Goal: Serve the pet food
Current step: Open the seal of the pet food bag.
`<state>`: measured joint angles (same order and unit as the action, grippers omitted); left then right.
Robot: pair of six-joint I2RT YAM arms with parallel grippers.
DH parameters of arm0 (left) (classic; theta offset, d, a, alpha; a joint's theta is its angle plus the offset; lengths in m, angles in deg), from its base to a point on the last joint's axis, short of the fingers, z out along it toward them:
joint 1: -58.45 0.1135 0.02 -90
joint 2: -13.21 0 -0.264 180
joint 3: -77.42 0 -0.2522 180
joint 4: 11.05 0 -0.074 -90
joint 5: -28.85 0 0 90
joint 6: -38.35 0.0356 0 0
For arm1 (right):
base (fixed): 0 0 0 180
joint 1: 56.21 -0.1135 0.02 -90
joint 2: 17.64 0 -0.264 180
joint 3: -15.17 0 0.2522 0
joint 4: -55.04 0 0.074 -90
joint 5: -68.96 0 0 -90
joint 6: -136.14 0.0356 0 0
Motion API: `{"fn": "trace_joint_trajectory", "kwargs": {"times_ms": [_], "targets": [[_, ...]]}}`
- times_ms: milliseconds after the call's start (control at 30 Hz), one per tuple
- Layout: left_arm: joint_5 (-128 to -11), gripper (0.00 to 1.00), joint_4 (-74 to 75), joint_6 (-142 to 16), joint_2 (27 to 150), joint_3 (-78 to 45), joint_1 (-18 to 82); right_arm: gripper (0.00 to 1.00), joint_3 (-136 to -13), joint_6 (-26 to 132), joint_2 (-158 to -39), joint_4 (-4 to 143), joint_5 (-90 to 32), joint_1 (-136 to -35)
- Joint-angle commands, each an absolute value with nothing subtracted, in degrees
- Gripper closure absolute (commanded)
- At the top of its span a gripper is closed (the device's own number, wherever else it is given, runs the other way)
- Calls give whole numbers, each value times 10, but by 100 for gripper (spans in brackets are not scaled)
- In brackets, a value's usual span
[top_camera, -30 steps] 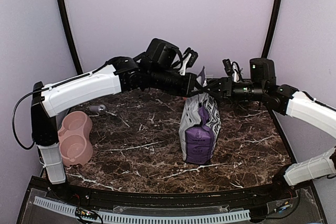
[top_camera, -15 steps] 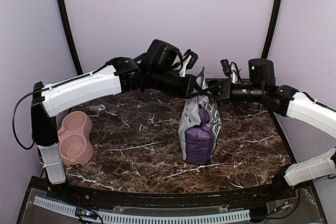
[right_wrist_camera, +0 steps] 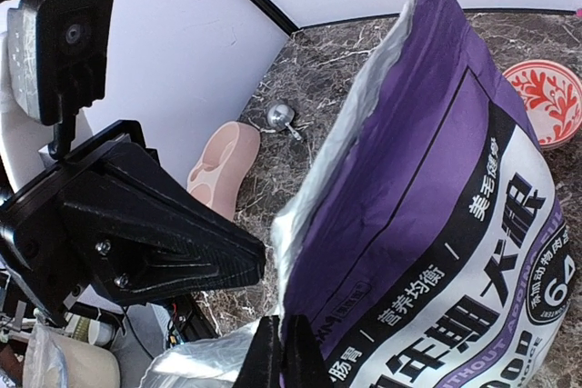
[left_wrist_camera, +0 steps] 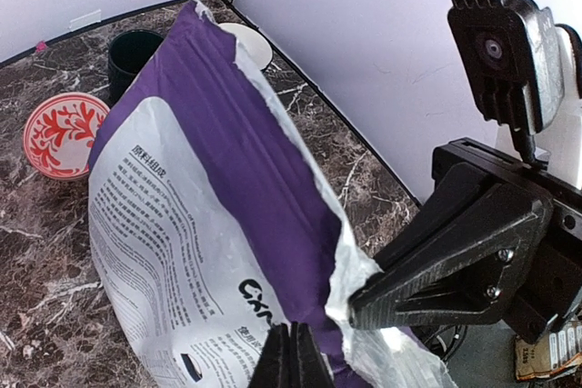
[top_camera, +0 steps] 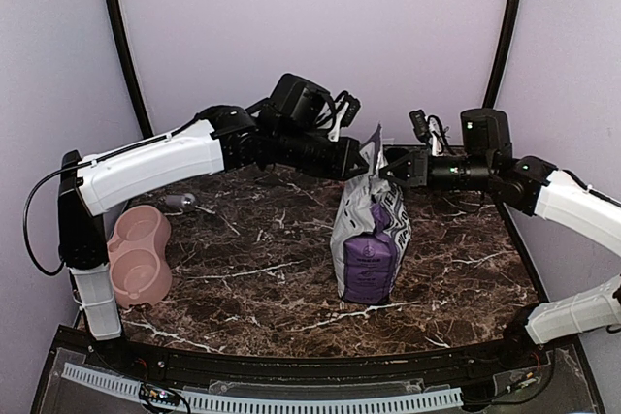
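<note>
At left, the pink double bowl (top_camera: 139, 257) shows no pet food, so serving is not begun. The left gripper (top_camera: 360, 164) and right gripper (top_camera: 387, 170) each pinch the top edge of the upright purple bag (top_camera: 369, 235) in the middle. The food is unseen, probably inside it. Opening and pouring remain.

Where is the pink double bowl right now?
Top view: the pink double bowl sits on the table, far left, beside the left arm, apart from the upright purple bag.

Bright, even light, soft shadows; the bag (left_wrist_camera: 200, 188) is sharp, its foil edge glaring slightly.
</note>
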<state>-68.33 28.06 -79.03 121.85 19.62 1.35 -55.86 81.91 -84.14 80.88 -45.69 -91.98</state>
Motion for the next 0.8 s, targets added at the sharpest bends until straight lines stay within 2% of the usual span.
{"fn": "trace_joint_trajectory", "kwargs": {"times_ms": [0,33,167,233,433,500,600,767], "targets": [[-670,100,291,-783,1207,190,15,100,-567,798,-828,866,-472,-930],[-670,100,290,-783,1207,189,16,97,-567,799,-828,864,-472,-929],[-686,100,285,-781,1206,189,15,68,-567,806,-829,850,-494,-929],[-698,98,285,-778,1205,194,16,61,-569,809,-828,843,-503,-929],[-708,61,309,-766,1186,202,15,58,-569,812,-822,831,-523,-929],[-709,52,320,-759,1178,200,15,57,-567,812,-821,828,-523,-929],[-707,47,337,-749,1166,200,13,55,-566,812,-819,824,-523,-930],[-712,43,341,-740,1143,189,10,53,-569,811,-810,819,-506,-929]]}}
